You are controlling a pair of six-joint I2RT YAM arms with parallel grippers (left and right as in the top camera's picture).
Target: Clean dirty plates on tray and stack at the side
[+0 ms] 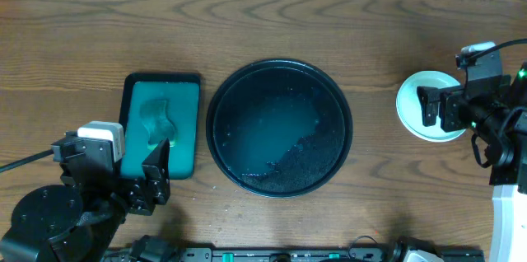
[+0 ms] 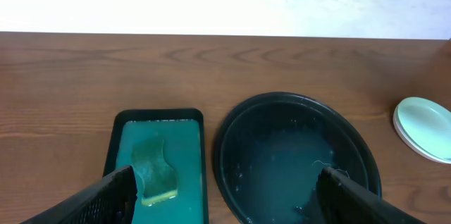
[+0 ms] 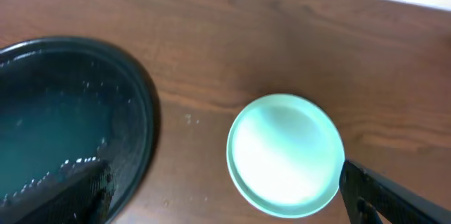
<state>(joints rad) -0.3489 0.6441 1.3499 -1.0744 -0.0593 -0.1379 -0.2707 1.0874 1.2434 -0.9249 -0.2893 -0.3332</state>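
The large black tray [image 1: 278, 81] lies at the table's middle with only wet residue and specks in it; it also shows in the left wrist view [image 2: 296, 139] and the right wrist view [image 3: 77, 104]. The plates [image 1: 412, 107] sit stacked on the wood right of the tray, a pale mint one on top [image 3: 285, 153], [image 2: 426, 129]. My right gripper [image 1: 436, 107] hovers over the stack's right side, open and empty [image 3: 225, 192]. At the lower left, near the teal tray's front edge, my left gripper [image 1: 148, 181] is open and empty [image 2: 229, 199].
A rectangular teal tray [image 1: 188, 122] left of the black tray holds a green sponge [image 1: 160, 122], also seen from the left wrist [image 2: 155, 171]. Bare wood runs along the far side of the table.
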